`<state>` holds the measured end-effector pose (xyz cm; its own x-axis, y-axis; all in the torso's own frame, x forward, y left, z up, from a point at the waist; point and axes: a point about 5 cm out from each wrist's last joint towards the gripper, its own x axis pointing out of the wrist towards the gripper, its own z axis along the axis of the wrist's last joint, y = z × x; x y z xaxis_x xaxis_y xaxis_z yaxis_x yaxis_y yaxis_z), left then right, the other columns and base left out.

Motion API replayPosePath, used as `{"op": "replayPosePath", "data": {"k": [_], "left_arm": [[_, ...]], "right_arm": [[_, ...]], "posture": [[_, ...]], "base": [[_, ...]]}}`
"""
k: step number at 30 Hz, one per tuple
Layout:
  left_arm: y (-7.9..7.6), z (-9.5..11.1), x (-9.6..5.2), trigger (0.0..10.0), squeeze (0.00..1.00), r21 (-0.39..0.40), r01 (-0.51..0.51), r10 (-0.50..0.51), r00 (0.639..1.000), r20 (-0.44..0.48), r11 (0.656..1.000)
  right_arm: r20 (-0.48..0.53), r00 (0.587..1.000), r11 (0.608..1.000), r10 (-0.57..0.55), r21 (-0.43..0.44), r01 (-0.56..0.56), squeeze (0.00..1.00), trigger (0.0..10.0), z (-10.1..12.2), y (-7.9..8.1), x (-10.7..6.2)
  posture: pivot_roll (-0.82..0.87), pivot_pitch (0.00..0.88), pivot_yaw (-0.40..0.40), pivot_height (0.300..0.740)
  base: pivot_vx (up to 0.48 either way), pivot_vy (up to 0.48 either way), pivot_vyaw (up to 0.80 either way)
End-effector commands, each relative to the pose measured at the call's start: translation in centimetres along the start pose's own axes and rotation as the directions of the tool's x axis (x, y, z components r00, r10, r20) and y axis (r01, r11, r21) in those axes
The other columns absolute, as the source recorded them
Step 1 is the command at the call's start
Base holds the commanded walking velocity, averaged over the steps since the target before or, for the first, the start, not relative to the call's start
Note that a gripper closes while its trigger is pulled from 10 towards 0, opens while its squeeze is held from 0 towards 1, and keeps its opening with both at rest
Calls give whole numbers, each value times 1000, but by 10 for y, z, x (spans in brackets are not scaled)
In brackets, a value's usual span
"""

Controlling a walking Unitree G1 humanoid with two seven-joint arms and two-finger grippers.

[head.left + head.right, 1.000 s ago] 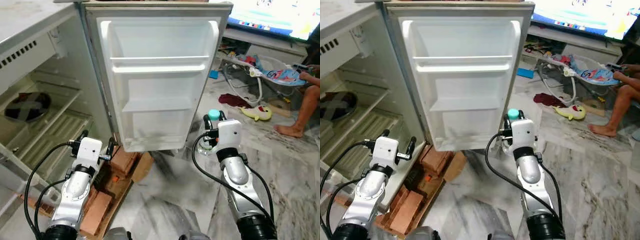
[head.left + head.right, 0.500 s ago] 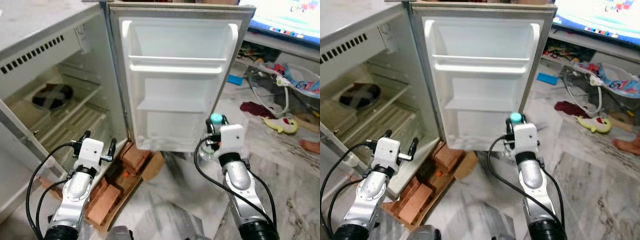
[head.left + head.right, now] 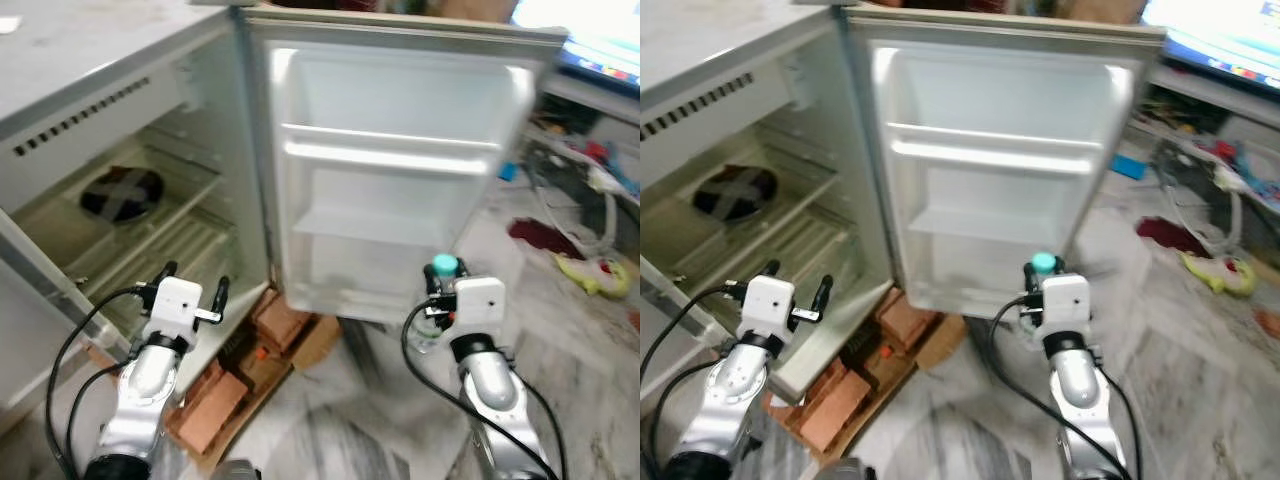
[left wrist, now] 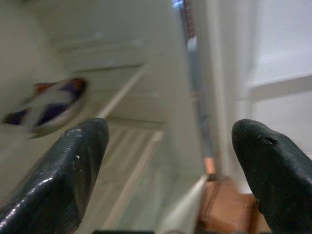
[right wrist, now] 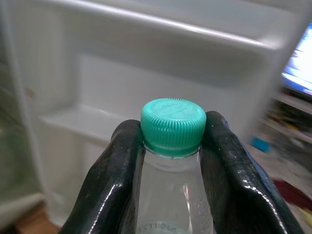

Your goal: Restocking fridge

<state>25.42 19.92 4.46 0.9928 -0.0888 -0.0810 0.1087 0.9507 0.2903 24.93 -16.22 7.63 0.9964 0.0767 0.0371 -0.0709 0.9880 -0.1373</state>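
Smeared by camera motion across both eye views, worst toward the right: television (image 3: 1230,45) cut by the top and right edges, its picture unreadable; floor clutter (image 3: 585,270) beneath it reduced to streaks of red and yellow, not identifiable. Bottle (image 5: 174,195) cut off at the lower edge of the right wrist view, label lettering too faint to read; in the eye views mostly hidden behind the right gripper (image 3: 440,285) housing, green cap alone clear. Dark round object (image 3: 122,193) on the fridge shelf blurred, a pale cross on it, kind not tellable. Fridge (image 3: 730,90) top and left side cropped. Left wrist view soft throughout, background shelves indistinct.
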Motion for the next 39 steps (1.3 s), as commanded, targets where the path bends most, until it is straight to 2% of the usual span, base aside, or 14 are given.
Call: {"op": "replayPosePath", "data": {"k": [1, 6, 28, 39], "left_arm": [[-3, 6, 3, 10000, 0, -7, 0, 0, 1000, 24, 1000], [-2, 5, 3, 10000, 0, -6, -10, 11, 1000, 18, 1000], [-4, 3, 3, 10000, 0, -5, -7, 7, 1000, 3, 1000], [-6, 3, 3, 10000, 0, -46, 4, -5, 1000, -6, 999]], "right_arm": [[27, 1000, 1000, -14, -5, 14, 0, 10000, 7, -7, 1], [21, 1000, 1000, -11, -4, 11, 0, 10000, 6, -8, 0], [-14, 1000, 1000, -7, 14, 7, 0, 10000, 1, -5, -2], [-18, 1000, 999, -18, 32, 19, 0, 10000, -1, -6, 1]], "posture": [[-12, 0, -19, 740], [-8, 0, -21, 740], [-8, 0, -26, 740], [-1, 0, -25, 740]], "base": [[435, 0, 0], [404, 0, 0], [0, 0, 0], [0, 0, 0]]}}
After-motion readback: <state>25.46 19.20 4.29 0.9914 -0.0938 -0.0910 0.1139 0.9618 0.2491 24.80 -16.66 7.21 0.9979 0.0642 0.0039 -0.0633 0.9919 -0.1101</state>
